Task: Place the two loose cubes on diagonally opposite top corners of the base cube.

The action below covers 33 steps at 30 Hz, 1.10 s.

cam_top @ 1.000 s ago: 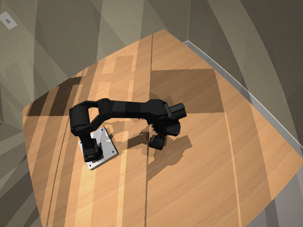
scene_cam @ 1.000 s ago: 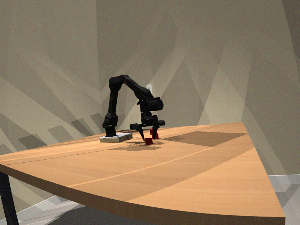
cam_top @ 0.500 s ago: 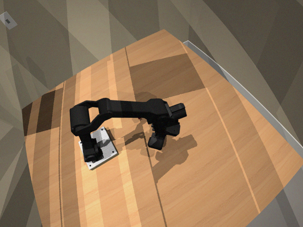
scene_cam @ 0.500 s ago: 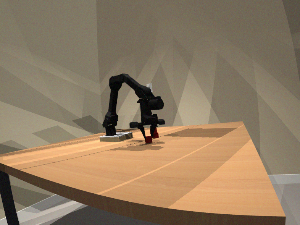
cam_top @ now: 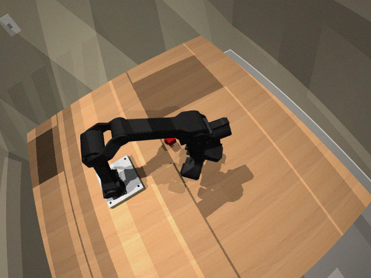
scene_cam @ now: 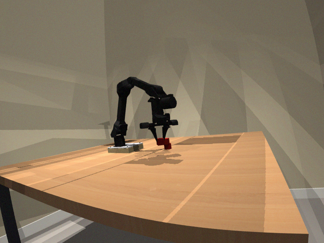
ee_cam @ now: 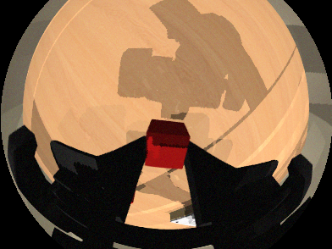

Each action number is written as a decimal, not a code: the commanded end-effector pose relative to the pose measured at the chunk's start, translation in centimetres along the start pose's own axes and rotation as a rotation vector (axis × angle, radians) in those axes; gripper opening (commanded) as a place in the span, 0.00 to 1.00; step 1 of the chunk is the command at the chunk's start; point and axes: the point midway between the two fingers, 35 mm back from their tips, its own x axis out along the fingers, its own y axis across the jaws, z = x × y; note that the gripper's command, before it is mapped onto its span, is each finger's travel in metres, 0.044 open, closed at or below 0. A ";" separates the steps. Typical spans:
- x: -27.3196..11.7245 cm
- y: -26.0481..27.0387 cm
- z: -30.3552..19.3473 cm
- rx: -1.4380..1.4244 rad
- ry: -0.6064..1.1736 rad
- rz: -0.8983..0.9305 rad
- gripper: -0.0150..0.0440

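My gripper (scene_cam: 160,140) (ee_cam: 166,142) is shut on a red loose cube (scene_cam: 160,141) (ee_cam: 166,152), which sits between the fingertips, raised off the table and looking about level. In the exterior view the red base cube (scene_cam: 168,146) stands on the table just right of and below the held cube. Another red cube (scene_cam: 167,140) shows above the base cube, partly covered by the held cube and a finger. In the top view only a red part of the stack (cam_top: 169,140) shows under the forearm; the held cube is hidden there. Only a thin red sliver (ee_cam: 132,197) of the stack shows beside the left finger in the wrist view.
The arm's white mounting plate (cam_top: 135,179) (scene_cam: 137,145) (ee_cam: 185,221) lies on the wooden table (cam_top: 263,197) (scene_cam: 151,199). The forearm passes above the stack in the top view. Shadows of the arm fall across the table.
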 end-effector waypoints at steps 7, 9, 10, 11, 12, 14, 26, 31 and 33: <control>-3.5 0.0 -0.1 0.001 -0.011 0.008 0.43; -4.1 -0.1 -0.1 0.001 -0.011 0.008 0.43; -4.4 -0.1 -0.2 0.001 -0.011 0.008 0.43; -4.7 -0.1 -0.2 0.001 -0.011 0.008 0.43; -5.1 -0.1 -0.3 0.001 -0.011 0.008 0.43; -5.5 -0.2 -0.3 0.001 -0.011 0.008 0.43; -5.4 1.7 -2.4 0.092 -0.009 0.010 0.43; -5.3 2.7 -3.6 0.146 -0.007 0.011 0.43; -5.3 3.1 -4.2 0.168 -0.007 0.011 0.43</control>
